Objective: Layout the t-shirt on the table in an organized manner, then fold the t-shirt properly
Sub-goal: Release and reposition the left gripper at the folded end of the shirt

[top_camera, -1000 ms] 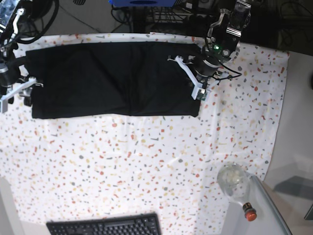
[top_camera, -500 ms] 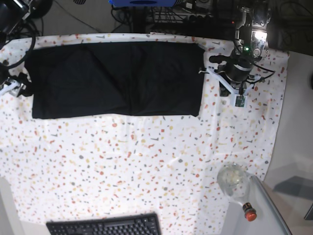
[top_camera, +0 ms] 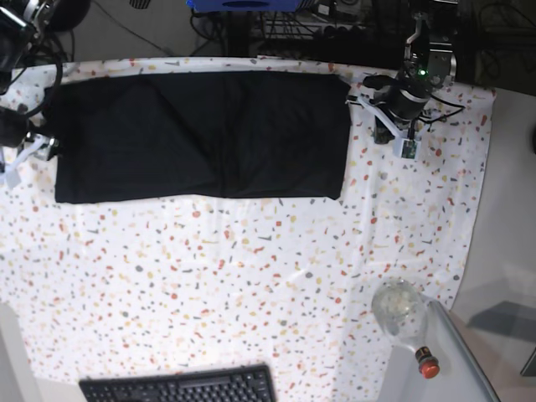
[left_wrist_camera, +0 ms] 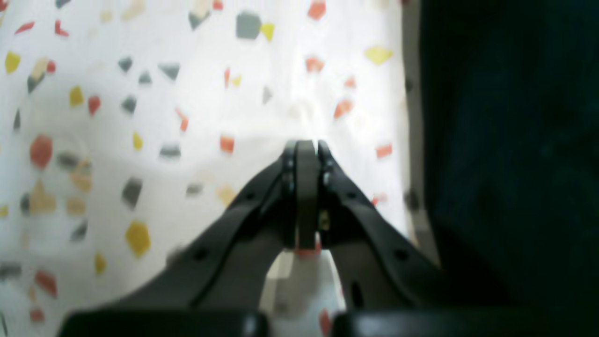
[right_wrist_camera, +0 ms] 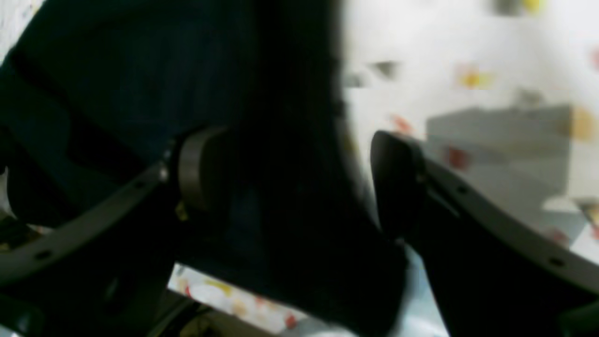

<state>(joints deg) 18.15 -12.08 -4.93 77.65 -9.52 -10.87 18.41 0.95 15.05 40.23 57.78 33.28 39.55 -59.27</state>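
A robotics lab or test bench: a table under a speckled terrazzo-print cloth, with two arms mounted at its far corners. Bundled black cables and equipment racks run along the far edge, a black keyboard sits at the near edge, and a clear bottle lies near right

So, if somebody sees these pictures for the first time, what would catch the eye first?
First the black t-shirt, folded into a long rectangle at the far side of the speckled table. Then the two arms at its ends: the left hand shut and empty beside one end, the right hand open at the other. A black keyboard lies at the near edge.
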